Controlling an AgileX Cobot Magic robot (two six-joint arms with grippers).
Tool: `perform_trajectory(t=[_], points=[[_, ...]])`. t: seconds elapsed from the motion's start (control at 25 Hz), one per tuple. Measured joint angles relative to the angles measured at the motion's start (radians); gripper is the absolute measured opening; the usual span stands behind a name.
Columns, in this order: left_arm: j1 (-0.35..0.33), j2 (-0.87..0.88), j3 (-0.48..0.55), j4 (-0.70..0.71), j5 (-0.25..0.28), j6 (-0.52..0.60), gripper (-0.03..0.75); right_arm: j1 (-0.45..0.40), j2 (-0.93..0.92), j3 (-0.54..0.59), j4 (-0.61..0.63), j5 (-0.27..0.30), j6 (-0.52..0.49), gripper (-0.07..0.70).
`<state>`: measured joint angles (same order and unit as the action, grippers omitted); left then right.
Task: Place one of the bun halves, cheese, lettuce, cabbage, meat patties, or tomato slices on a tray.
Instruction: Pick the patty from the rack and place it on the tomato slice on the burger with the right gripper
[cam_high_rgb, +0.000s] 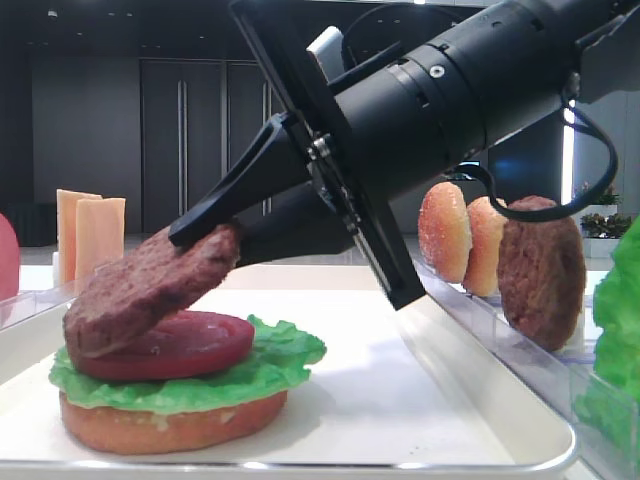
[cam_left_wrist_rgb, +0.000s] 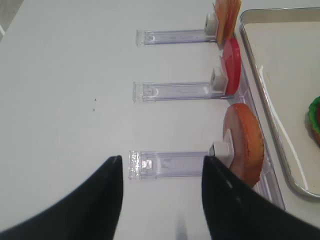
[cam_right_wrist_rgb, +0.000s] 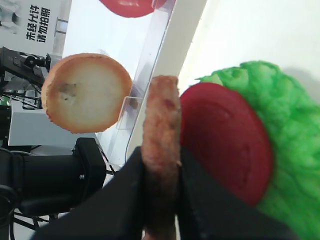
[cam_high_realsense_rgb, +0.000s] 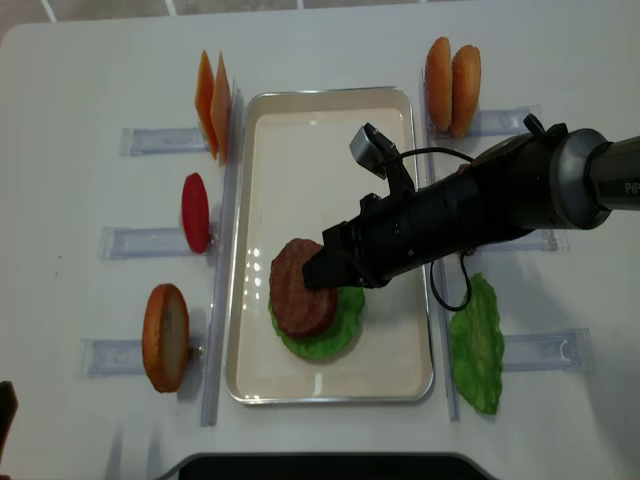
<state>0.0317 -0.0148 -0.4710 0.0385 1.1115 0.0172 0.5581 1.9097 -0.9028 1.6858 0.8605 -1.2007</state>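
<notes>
A robot demonstration hall or lab: dark panelled wall (cam_high_rgb: 190, 140) behind a white tabletop (cam_high_realsense_rgb: 90, 90), clear plastic racks (cam_left_wrist_rgb: 170, 165), Chinese-lettered sign (cam_right_wrist_rgb: 35, 12), and camera equipment (cam_right_wrist_rgb: 25, 65).

The meat patty (cam_high_rgb: 150, 285) looks rough and grainy, matt brown, while the tomato slice (cam_high_rgb: 175, 348) under it is smooth and glossy. The lettuce (cam_high_rgb: 285, 362) is ruffled, plastic-looking green; the tray (cam_high_realsense_rgb: 330, 115) is smooth, glossy white. The racks (cam_left_wrist_rgb: 170, 164) are clear plastic on a matt white table (cam_left_wrist_rgb: 65, 75).
</notes>
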Motion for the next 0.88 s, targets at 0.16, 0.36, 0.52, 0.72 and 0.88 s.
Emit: perform_trajectory(t=[0.16,0.36,0.52,0.72,0.88], points=[[0.0,0.0,0.0,0.0,0.0,0.0,0.391,0.0,0.0,0.0,0.0,0.001,0.0,0.197],[0.0,0.0,0.0,0.0,0.0,0.0,0.393,0.0,-0.002,0.0,-0.002,0.001,-0.001,0.372],[0.0,0.0,0.0,0.0,0.0,0.0,0.392,0.0,-0.042,0.0,-0.029,-0.011,-0.001,0.403],[0.0,0.0,0.0,0.0,0.0,0.0,0.392,0.0,-0.121,0.0,-0.125,-0.098,0.064,0.405],[0.0,0.0,0.0,0.0,0.0,0.0,0.392,0.0,-0.191,0.0,-0.293,-0.187,0.19,0.405]])
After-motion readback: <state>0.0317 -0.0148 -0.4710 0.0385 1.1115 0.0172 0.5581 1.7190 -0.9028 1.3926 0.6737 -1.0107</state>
